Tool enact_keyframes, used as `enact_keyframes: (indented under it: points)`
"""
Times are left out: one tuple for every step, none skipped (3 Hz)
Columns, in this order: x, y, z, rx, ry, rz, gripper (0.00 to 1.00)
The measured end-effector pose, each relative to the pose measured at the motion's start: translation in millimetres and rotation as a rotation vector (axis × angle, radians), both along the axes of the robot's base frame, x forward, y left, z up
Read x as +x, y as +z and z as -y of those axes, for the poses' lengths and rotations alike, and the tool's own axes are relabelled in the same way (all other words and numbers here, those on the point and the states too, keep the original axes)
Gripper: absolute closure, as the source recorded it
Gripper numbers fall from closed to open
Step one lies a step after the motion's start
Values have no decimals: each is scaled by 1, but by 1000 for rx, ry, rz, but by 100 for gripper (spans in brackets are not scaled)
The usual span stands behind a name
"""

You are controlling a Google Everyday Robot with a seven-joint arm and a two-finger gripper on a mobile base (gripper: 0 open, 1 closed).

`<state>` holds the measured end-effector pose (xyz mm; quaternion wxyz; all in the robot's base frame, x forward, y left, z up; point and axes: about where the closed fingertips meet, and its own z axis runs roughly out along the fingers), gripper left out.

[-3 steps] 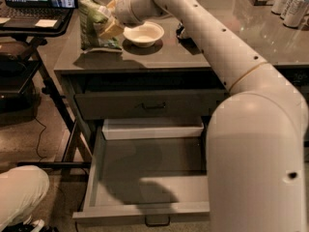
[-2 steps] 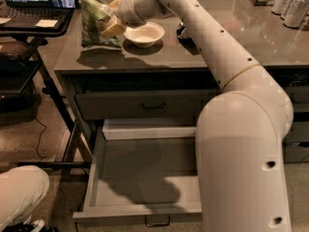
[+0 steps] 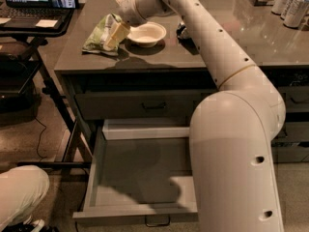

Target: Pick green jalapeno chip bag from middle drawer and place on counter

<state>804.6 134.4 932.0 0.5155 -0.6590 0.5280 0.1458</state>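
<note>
The robot's white arm (image 3: 227, 129) fills the right side, rising from low down and reaching left over the bench (image 3: 212, 47). Below the bench edge the middle drawer (image 3: 130, 170) stands pulled out, its grey bottom partly shadowed, with a closed drawer (image 3: 145, 105) above it. On the bench's left part the green jalapeno chip bag (image 3: 98, 36) lies flat, just beside a white bowl (image 3: 146, 33). The hand (image 3: 116, 14) sits over the bag's right end with its fingers spread wide and holding nothing. The lower finger (image 3: 117, 33) touches the bag; the upper one is clear above it. Cans (image 3: 289, 4) stand far right.
</note>
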Motion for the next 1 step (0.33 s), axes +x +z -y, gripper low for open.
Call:
enact_keyframes:
  points:
    - [0, 0, 0, 0, 0, 0, 0]
